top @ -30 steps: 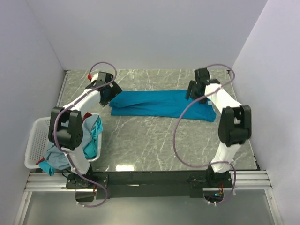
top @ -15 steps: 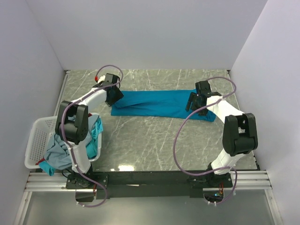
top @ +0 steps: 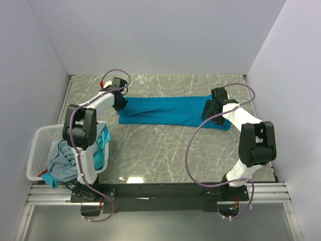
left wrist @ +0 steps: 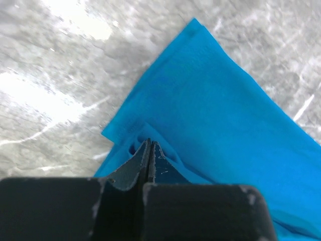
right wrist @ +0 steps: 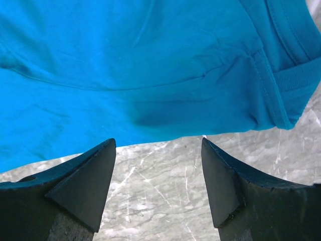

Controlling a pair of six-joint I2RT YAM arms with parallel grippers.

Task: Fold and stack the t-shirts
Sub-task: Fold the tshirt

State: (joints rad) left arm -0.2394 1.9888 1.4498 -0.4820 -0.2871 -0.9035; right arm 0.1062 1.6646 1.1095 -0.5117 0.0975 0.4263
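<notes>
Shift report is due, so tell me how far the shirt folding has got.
Done: the blue shirt lies on the table, folded into a long strip. In hand: the left gripper is shut on its left end; the right gripper is open at the near edge of its right end. Left: the crosswise folds, plus the crumpled shirts in the basket; no stack exists yet.
</notes>
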